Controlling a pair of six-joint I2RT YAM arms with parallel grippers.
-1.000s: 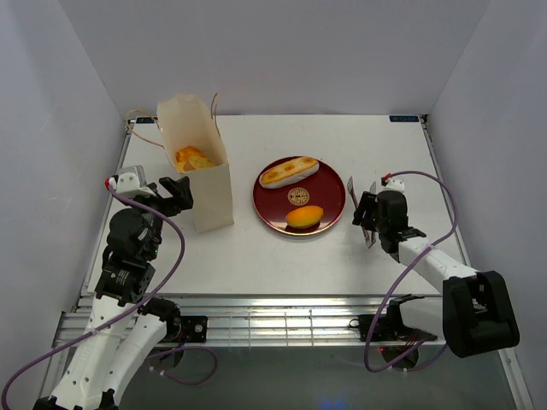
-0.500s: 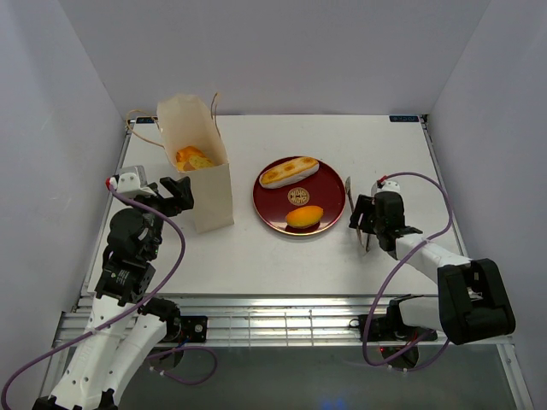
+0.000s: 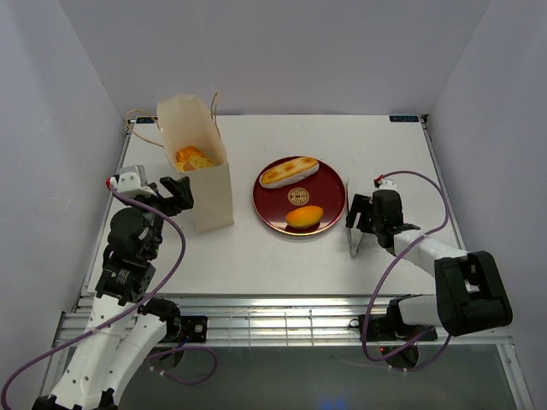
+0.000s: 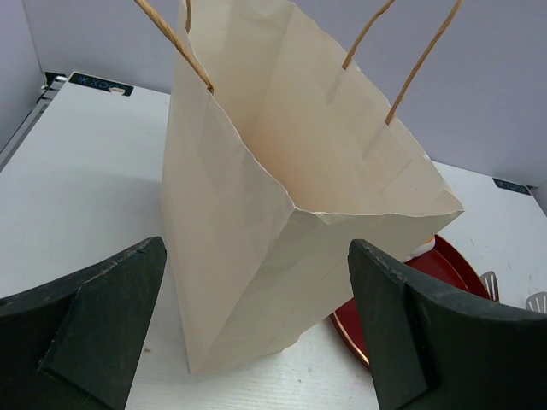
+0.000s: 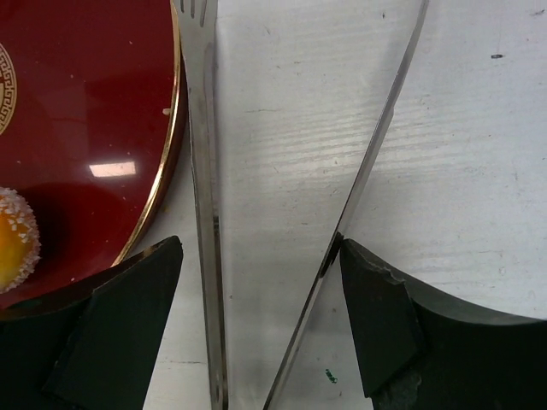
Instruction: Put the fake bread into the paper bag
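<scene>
**Right pincer spread over tongs; bread on plate lies to its left**

Jaws wide apart. The silver tongs lie flat on the counter between them. One tong arm touches the right finger and the other sits just clear of the left finger, so they look unclamped. The tongs' long axis runs near-to-far, tips toward the far edge and hinge end toward the near edge.

Fake bread not yet bagged: oval bun and long cream-striped roll, both on the dark red plate mid-counter, just left of the tongs. The bun is the closer one. The roll lies roughly left-to-right.

Other pastries sit inside the paper bag, which stands upright toward the left edge. The right arm is nearer the plate. The left pincer is spread, facing the bag with no contact visible.

- **Top view:** shows the bag's contents.
- **Left wrist:** shows the bag's walls and string handles.
- **Right wrist:** shows how the tong arms sit against the fingers, too fine for the top view.
</scene>
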